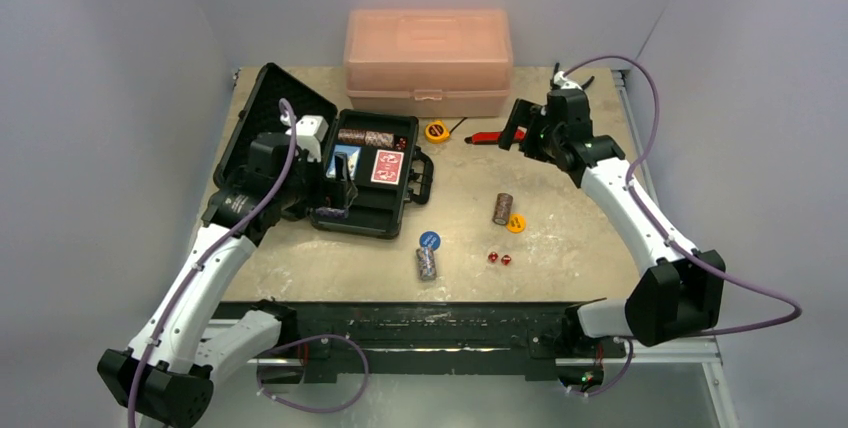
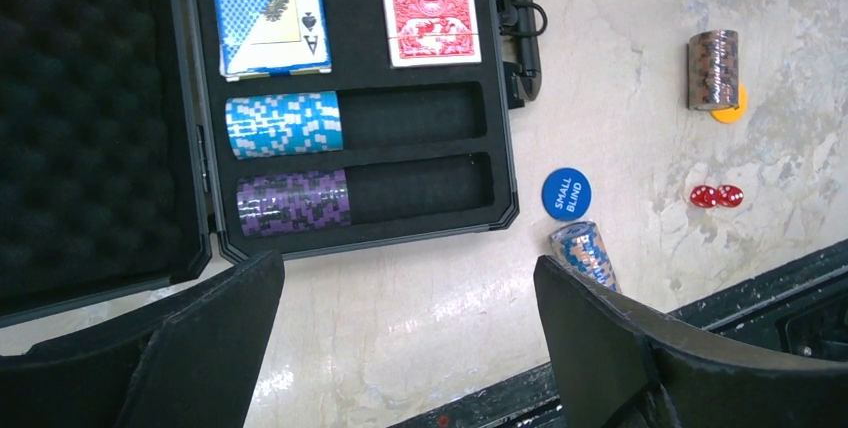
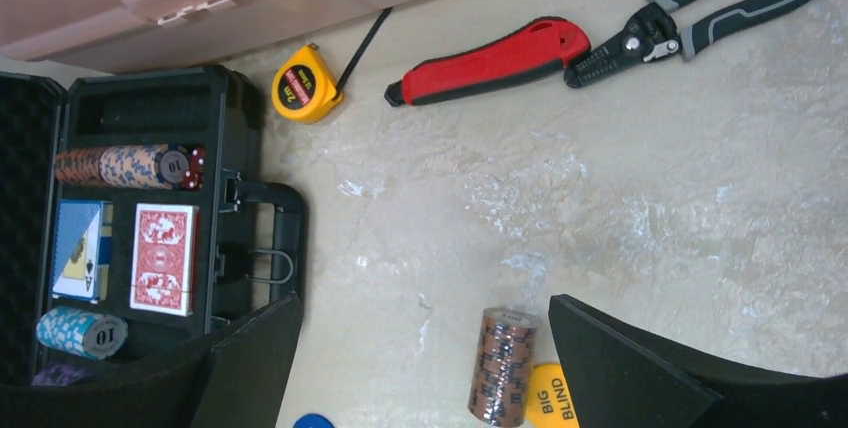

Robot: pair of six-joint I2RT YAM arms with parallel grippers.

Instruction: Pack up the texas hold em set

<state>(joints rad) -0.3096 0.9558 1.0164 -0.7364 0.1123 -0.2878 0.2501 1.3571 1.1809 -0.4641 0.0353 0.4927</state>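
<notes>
Briefcase lid (image 1: 262, 108) at left table (image 1: 580, 208) edge

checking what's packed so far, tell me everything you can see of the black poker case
The black hard-shell case lies open on the left of the table, its egg-crate foam lid swung back leftward. A carry handle sits on its right edge. Its tray holds a blue deck, a red deck and four chip stacks: orange-brown, tan, light blue and purple, the last two slots half empty. The open left claw hangs over its near edge.
</notes>
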